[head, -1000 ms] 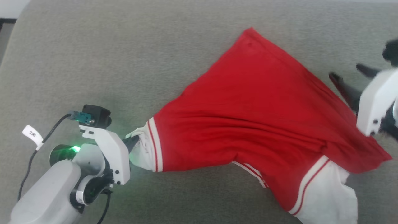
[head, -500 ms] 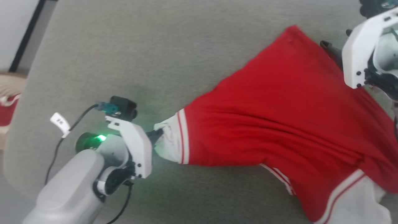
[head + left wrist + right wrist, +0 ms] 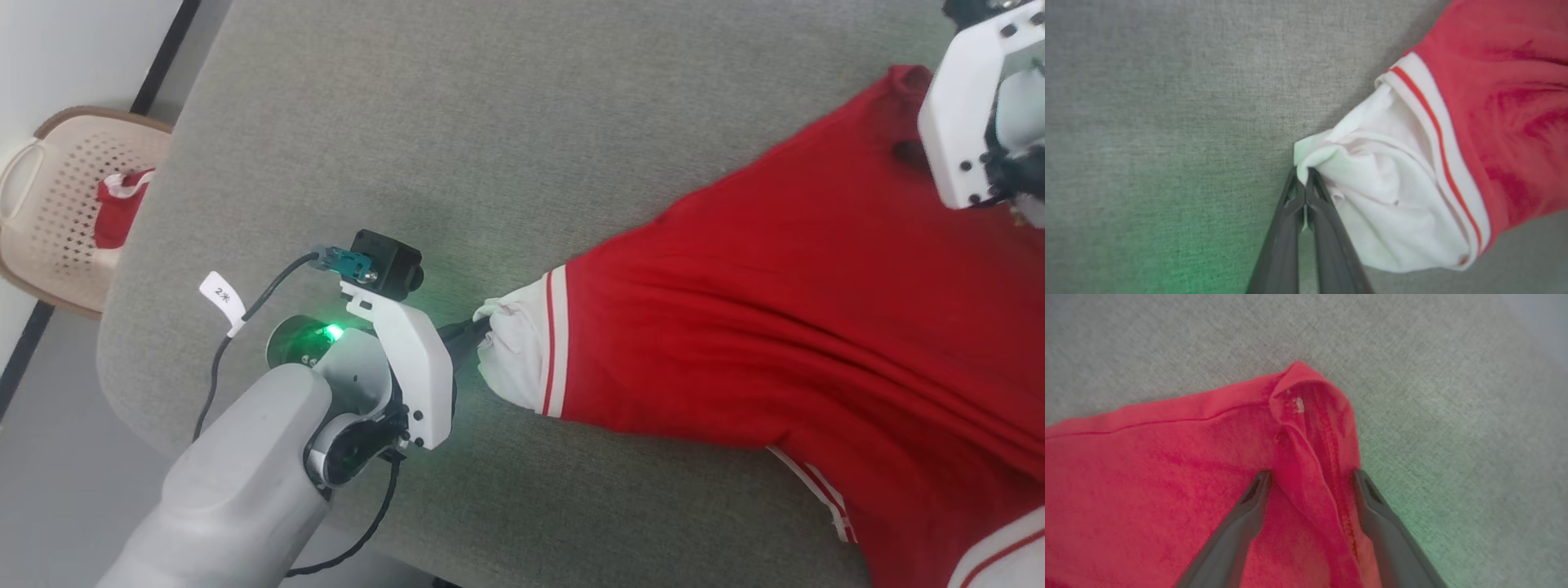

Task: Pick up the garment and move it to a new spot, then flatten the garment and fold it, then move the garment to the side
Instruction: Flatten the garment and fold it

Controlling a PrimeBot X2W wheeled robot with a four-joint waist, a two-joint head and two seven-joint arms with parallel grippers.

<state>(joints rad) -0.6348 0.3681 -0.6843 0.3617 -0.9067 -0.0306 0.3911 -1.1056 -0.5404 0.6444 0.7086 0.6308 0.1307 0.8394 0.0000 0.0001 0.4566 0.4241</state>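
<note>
Pinching crumpled white sleeve (image 3: pixel 1384 196) of the garment (image 3: pixel 775 327), left end effector (image 3: pixel 1303 175); right end effector (image 3: pixel 1311 473) spread astride red fold.

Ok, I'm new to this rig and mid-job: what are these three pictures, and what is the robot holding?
It is a two-armed robot working over a grey padded surface. The wide picture looks down from its head; the other two look along each gripper's dark fingers, from the wrists. A red T-shirt with white sleeves lies spread on the surface. The left gripper is shut on the edge of one white sleeve. The right gripper is open, its fingers either side of a raised fold at a red corner, not pinching it.
</note>
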